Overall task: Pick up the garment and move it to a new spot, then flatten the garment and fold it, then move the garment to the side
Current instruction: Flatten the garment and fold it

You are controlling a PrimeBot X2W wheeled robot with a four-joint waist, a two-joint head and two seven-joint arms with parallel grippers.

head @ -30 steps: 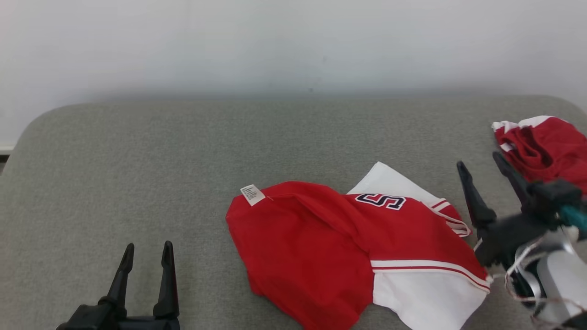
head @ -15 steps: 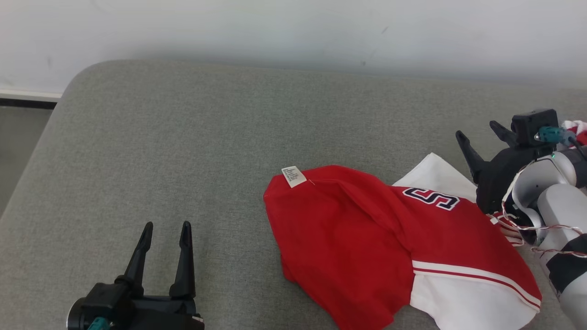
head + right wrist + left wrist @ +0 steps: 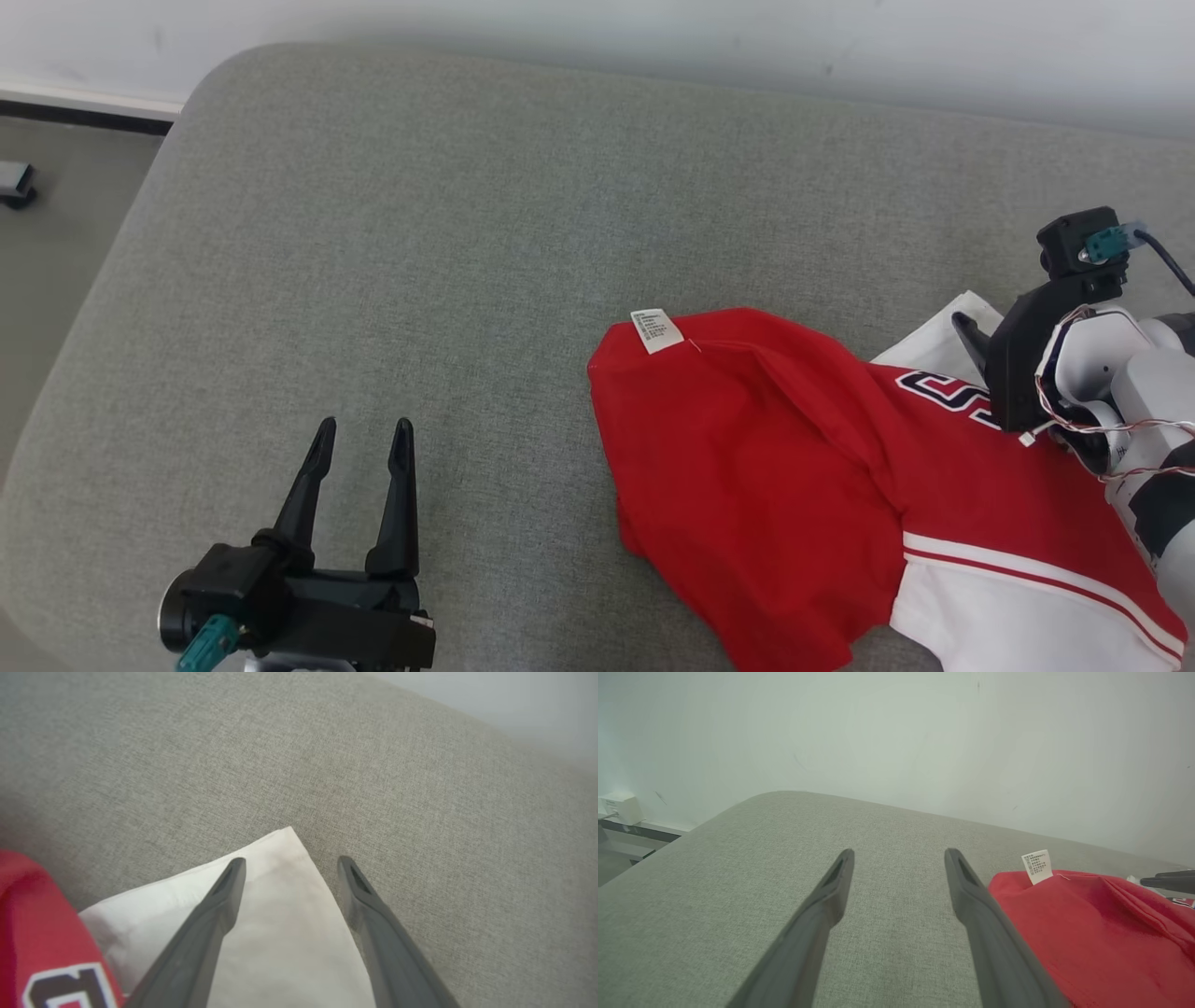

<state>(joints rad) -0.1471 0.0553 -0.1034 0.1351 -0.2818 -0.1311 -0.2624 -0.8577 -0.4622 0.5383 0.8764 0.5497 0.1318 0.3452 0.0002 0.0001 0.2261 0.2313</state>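
1. The right gripper [image 3: 292, 861] is spread wide and empty. Its wrist view shows one finger over the white corner [image 3: 280, 905] of the garment [image 3: 28, 905] and the other over bare grey cushion [image 3: 420, 788] just beside the cloth's edge. Whether either finger touches cannot be told.
2. The left gripper [image 3: 365, 427] is equally spread and empty, above the cushion to the garment's left.
3. The head view shows the red-and-white garment lying rumpled on the cushion's right part, with a white label [image 3: 656, 329] at its far left corner.
4. Counted: two grippers, one garment, one label.

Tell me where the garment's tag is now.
In the head view the tag sits just right of centre, at the far left corner of the garment on the cushion, ahead and right of the left gripper.
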